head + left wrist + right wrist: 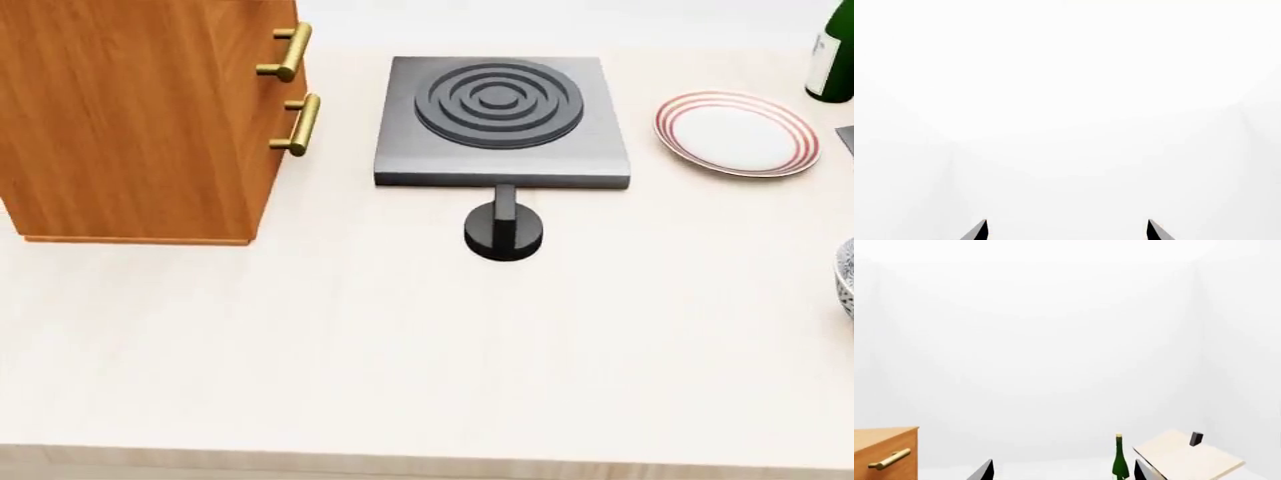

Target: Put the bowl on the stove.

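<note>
The stove (501, 125), a square dark-grey hotplate with raised concentric rings, lies at the back middle of the table in the head view. Only a sliver of the speckled bowl (845, 278) shows at the right edge of that view. Neither gripper shows in the head view. In the left wrist view my left gripper (1067, 231) has its fingertips wide apart, empty, facing blank white. In the right wrist view my right gripper (1064, 471) is likewise open and empty, with nothing between the tips.
A round black knob (503, 232) stands just in front of the stove. A wooden cabinet (134, 120) with brass handles fills the back left. A white plate (735, 133) with red rings and a green bottle (833, 60) sit at the back right; the bottle also shows in the right wrist view (1119, 460).
</note>
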Robot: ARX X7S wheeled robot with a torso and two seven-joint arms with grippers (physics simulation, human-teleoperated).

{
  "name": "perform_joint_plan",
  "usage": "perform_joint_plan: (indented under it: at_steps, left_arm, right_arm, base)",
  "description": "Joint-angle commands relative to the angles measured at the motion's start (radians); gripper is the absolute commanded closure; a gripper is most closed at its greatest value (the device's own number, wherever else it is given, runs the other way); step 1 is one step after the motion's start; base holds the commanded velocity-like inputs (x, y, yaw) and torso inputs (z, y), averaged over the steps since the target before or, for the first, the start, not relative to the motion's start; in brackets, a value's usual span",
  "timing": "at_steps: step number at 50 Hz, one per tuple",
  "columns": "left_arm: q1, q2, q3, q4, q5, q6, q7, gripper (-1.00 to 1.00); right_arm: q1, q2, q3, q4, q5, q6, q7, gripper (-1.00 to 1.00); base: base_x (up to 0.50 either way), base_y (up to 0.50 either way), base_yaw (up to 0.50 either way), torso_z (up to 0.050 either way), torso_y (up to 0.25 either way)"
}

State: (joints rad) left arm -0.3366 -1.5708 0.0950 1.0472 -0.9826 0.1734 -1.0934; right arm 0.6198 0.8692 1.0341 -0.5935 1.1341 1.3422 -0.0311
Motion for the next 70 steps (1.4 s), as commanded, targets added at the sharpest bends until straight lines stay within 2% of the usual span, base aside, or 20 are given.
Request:
perform_joint_plan:
  at_steps: [1,14,70]
  left_arm:
    - [0.004,0.0,-0.025,0.0,0.026,-0.01,0.016,-1.0]
    - [0.011,0.0,-0.025,0.0,0.03,-0.006,0.017,-1.0]
    - [0.041,0.0,-0.03,0.0,0.046,0.001,0.006,-1.0]
  right_arm:
    - [-0.027,-0.019,0.019,-0.002,-0.037,-0.025,-0.031,-1.0]
    - [-0.027,-0.017,0.036,0.009,0.005,0.0,-0.023,-1.0]
    - [-0.098,0.001,0.047,0.012,0.02,-0.028,-0.037,-1.0]
  base:
    - [0.0,0.0,0.0,0.0,0.0]
    - [0.05,0.0,0.0,0.0,0.0]
    - [0.5,0.0,0.0,0.0,0.001]
